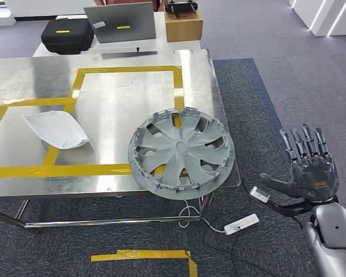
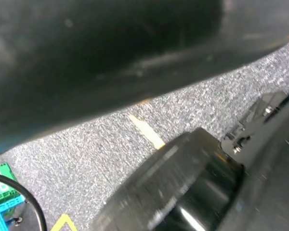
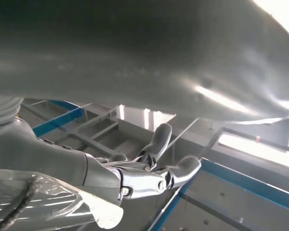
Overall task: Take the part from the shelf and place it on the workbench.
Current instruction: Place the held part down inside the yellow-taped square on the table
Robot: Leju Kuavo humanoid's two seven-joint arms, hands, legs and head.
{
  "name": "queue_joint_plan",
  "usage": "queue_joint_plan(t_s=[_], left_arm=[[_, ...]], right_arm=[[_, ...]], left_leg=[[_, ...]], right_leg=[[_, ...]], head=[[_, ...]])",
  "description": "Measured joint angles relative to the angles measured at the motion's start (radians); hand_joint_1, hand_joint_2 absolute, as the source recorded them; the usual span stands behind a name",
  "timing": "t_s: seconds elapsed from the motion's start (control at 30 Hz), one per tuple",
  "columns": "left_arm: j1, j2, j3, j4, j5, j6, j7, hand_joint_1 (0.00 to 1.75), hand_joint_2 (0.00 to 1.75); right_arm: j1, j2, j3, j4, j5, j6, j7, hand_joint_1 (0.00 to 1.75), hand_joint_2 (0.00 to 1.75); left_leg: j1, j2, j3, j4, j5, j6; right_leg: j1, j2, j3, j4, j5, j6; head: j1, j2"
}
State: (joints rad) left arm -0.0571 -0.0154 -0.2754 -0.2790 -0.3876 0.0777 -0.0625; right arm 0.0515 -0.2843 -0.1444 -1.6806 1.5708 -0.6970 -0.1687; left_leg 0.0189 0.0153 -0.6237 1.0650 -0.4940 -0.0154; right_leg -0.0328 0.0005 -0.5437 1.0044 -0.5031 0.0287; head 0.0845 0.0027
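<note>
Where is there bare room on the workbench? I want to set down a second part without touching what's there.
Free: the taped rectangle at the back of the workbench, behind the hubcap, and the far-left corner. Crowded: the hubcap fills the front right corner, overhanging the edge; the white part sits front left. The right hand hangs off to the side.

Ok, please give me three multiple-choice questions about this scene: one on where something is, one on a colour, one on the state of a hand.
1. Where does the wheel cover lie?
A. on the carpet
B. at the metal table's near right corner, overhanging the edge
C. on the cardboard box

2. What colour is the tape on the table?
A. yellow
B. red
C. blue

3. How is the right hand?
A. gripping the wheel cover
B. closed in a fist
C. empty, fingers spread, beside the table

Answers: 1 B, its rim juts past the table edge. 2 A, yellow strips frame the rectangles. 3 C, it hovers over carpet, holding nothing.
</note>
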Motion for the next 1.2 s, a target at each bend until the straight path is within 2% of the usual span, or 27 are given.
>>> queue_joint_plan(t_s=[0.1,0.13,0.17,0.2,0.27,0.3,0.33,0.37,0.43,0.47,0.5,0.53,0.6,0.63,0.67,0.7,0.77,0.83,0.87,0.9,0.97,1.0,1.03,1.1,1.13,1.17,1.2], left_arm=[[0.0,-0.001,0.0,0.0,-0.001,0.0,0.001,0.0,0.0],[0.0,-0.001,0.0,0.0,-0.001,0.001,0.001,0.0,0.0],[0.0,-0.001,0.0,0.0,-0.001,0.001,0.002,0.0,0.0],[0.0,-0.001,0.0,0.0,-0.001,0.001,0.002,0.0,0.0],[-0.002,-0.001,0.0,0.0,-0.001,0.002,0.004,0.0,0.0],[-0.003,0.0,0.0,0.0,-0.001,0.003,0.004,0.0,0.0],[-0.004,0.0,0.0,0.0,-0.002,0.003,0.005,0.0,0.0],[-0.005,0.0,0.0,0.0,-0.002,0.003,0.005,0.0,0.0],[-0.005,-0.001,0.0,0.0,-0.002,0.004,0.007,0.0,0.0],[-0.006,-0.001,0.001,0.0,-0.002,0.004,0.007,0.0,0.0],[-0.006,-0.001,0.001,0.0,-0.002,0.004,0.008,0.0,0.0],[-0.006,-0.001,0.001,0.0,-0.001,0.006,0.008,0.0,0.0],[-0.006,-0.001,0.001,0.0,-0.001,0.009,0.009,0.0,0.0],[-0.006,-0.001,0.002,0.0,-0.001,0.011,0.009,0.0,0.0],[-0.005,-0.002,0.002,0.0,-0.001,0.012,0.009,0.0,0.0],[-0.005,-0.002,0.002,0.0,-0.001,0.014,0.009,0.0,0.0],[-0.005,-0.003,0.002,0.0,-0.002,0.017,0.01,0.0,0.0],[-0.004,-0.005,0.002,0.0,-0.001,0.019,0.01,0.0,0.0],[-0.003,-0.007,0.003,0.0,-0.001,0.02,0.01,0.0,0.0],[-0.001,-0.008,0.004,0.0,0.0,0.021,0.01,0.0,0.0],[0.005,-0.01,0.007,0.0,0.002,0.027,0.009,0.0,0.0],[0.01,-0.011,0.011,0.0,0.006,0.034,0.008,0.0,0.0],[0.015,-0.012,0.016,0.0,0.012,0.045,0.006,0.0,0.0],[0.025,-0.02,0.03,0.0,0.025,0.071,0.005,0.0,0.0],[0.031,-0.025,0.036,0.0,0.029,0.082,0.005,0.0,0.0],[0.036,-0.03,0.043,0.0,0.031,0.09,0.006,0.0,0.0],[0.041,-0.033,0.048,0.0,0.031,0.096,0.007,0.0,0.0]], right_arm=[[0.003,0.025,-0.022,-0.003,0.0,0.0,-0.019,0.0,0.0],[0.004,0.032,-0.028,-0.003,0.0,0.0,-0.021,0.0,0.0],[0.004,0.038,-0.034,-0.003,0.0,0.0,-0.023,0.0,0.0],[0.004,0.042,-0.039,-0.003,0.0,0.0,-0.022,0.0,0.0],[0.004,0.047,-0.046,-0.003,0.0,0.0,-0.013,0.0,0.0],[0.003,0.048,-0.048,-0.003,0.0,0.0,-0.003,0.0,0.0],[0.003,0.049,-0.049,-0.002,0.0,0.0,0.011,0.0,0.0],[0.002,0.049,-0.049,-0.001,0.0,0.0,0.03,0.0,0.0],[0.002,0.046,-0.047,0.003,0.0,0.0,0.081,0.0,0.0],[0.002,0.042,-0.044,0.008,0.0,0.0,0.113,0.0,0.0],[0.002,0.035,-0.038,0.014,0.0,0.001,0.148,0.0,0.0],[0.0,0.024,-0.028,0.023,0.0,0.001,0.19,0.0,0.0],[-0.005,-0.008,0.008,0.043,0.0,0.005,0.291,0.0,0.0],[-0.009,-0.029,0.035,0.053,0.0,0.011,0.355,0.0,0.0],[-0.015,-0.052,0.068,0.063,0.0,0.02,0.422,0.0,0.0],[-0.021,-0.077,0.107,0.071,0.0,0.031,0.493,0.0,0.0],[-0.033,-0.119,0.187,0.084,0.0,0.044,0.619,0.0,0.0],[-0.031,-0.137,0.244,0.092,0.001,0.041,0.666,0.0,0.0],[-0.021,-0.132,0.258,0.094,0.0,0.036,0.654,0.0,0.0],[-0.005,-0.117,0.261,0.097,-0.003,0.031,0.626,0.0,0.0],[0.035,-0.061,0.248,0.101,-0.05,0.027,0.537,0.0,0.0],[0.061,-0.021,0.232,0.105,-0.109,0.037,0.481,0.0,0.0],[0.089,0.022,0.213,0.115,-0.193,0.057,0.424,0.0,0.0],[0.153,0.111,0.161,0.159,-0.38,0.103,0.317,0.0,0.0],[0.182,0.15,0.132,0.192,-0.448,0.116,0.27,0.0,0.0],[0.207,0.188,0.101,0.224,-0.488,0.119,0.225,0.0,0.0],[0.226,0.22,0.072,0.252,-0.506,0.118,0.189,0.0,0.0]], left_leg=[[0.0,-0.005,-0.055,0.187,-0.125,-0.001],[0.0,-0.006,-0.06,0.229,-0.142,0.001],[-0.001,-0.007,-0.049,0.236,-0.139,0.006],[-0.003,-0.008,-0.017,0.201,-0.118,0.011],[-0.008,-0.014,0.081,0.055,-0.072,0.028],[-0.011,-0.018,0.121,-0.01,-0.058,0.033],[-0.015,-0.021,0.145,-0.053,-0.053,0.036],[-0.019,-0.023,0.152,-0.072,-0.052,0.037],[-0.022,-0.02,0.143,-0.08,-0.034,0.043],[-0.022,-0.017,0.136,-0.084,-0.024,0.05],[-0.021,-0.014,0.128,-0.088,-0.011,0.058],[-0.021,-0.011,0.116,-0.09,0.001,0.064],[-0.026,-0.009,0.087,-0.088,0.022,0.071],[-0.029,-0.008,0.071,-0.087,0.033,0.073],[-0.031,-0.006,0.055,-0.084,0.043,0.073],[-0.032,-0.005,0.04,-0.081,0.051,0.073],[-0.033,-0.002,0.016,-0.073,0.066,0.069],[-0.034,-0.002,0.003,-0.068,0.081,0.061],[-0.033,-0.002,0.0,-0.068,0.089,0.057],[-0.031,-0.003,-0.001,-0.069,0.097,0.051],[-0.027,-0.005,-0.005,-0.067,0.095,0.038],[-0.025,-0.007,-0.012,-0.048,0.069,0.032],[-0.024,-0.009,-0.023,-0.009,0.026,0.026],[-0.019,-0.012,-0.051,0.118,-0.074,0.017],[-0.016,-0.012,-0.059,0.175,-0.101,0.012],[-0.013,-0.012,-0.055,0.208,-0.105,0.008],[-0.009,-0.012,-0.036,0.205,-0.089,0.005]], right_leg=[[0.008,0.001,-0.027,0.002,0.021,-0.016],[0.012,0.001,-0.037,0.002,0.028,-0.018],[0.015,0.002,-0.047,0.003,0.036,-0.018],[0.018,0.004,-0.055,0.003,0.043,-0.018],[0.022,0.007,-0.069,0.003,0.057,-0.015],[0.022,0.008,-0.073,0.003,0.064,-0.011],[0.022,0.008,-0.076,0.002,0.071,-0.006],[0.02,0.008,-0.078,0.0,0.079,0.002],[0.015,0.009,-0.082,-0.004,0.091,0.017],[0.013,0.008,-0.089,0.002,0.079,0.022],[0.012,0.008,-0.1,0.026,0.048,0.027],[0.011,0.006,-0.115,0.07,0.002,0.029],[0.011,0.005,-0.15,0.199,-0.09,0.035],[0.011,0.005,-0.157,0.253,-0.109,0.037],[0.012,0.005,-0.15,0.277,-0.104,0.037],[0.013,0.005,-0.125,0.266,-0.081,0.037],[0.016,0.003,-0.025,0.143,-0.035,0.03],[0.022,-0.003,0.076,-0.002,-0.036,0.021],[0.026,-0.005,0.098,-0.042,-0.045,0.017],[0.029,-0.006,0.104,-0.058,-0.046,0.012],[0.029,-0.008,0.093,-0.066,-0.031,-0.004],[0.027,-0.009,0.089,-0.069,-0.021,-0.013],[0.025,-0.011,0.084,-0.072,-0.01,-0.021],[0.025,-0.015,0.066,-0.069,0.007,-0.026],[0.025,-0.017,0.054,-0.065,0.014,-0.026],[0.024,-0.018,0.038,-0.058,0.021,-0.025],[0.022,-0.017,0.021,-0.05,0.027,-0.023]], head=[[-0.005,0.0],[-0.005,0.0],[-0.005,0.0],[-0.005,0.0],[-0.004,0.0],[-0.003,0.0],[-0.003,0.0],[-0.004,0.0],[-0.006,0.0],[-0.006,0.0],[-0.005,0.0],[-0.004,0.0],[-0.002,0.0],[-0.002,0.0],[-0.002,0.0],[-0.002,0.0],[-0.002,0.0],[-0.002,0.0],[-0.002,0.0],[-0.002,0.0],[-0.002,0.0],[-0.004,0.0],[-0.007,0.0],[-0.01,0.0],[-0.01,0.0],[-0.01,0.0],[-0.01,0.0]])
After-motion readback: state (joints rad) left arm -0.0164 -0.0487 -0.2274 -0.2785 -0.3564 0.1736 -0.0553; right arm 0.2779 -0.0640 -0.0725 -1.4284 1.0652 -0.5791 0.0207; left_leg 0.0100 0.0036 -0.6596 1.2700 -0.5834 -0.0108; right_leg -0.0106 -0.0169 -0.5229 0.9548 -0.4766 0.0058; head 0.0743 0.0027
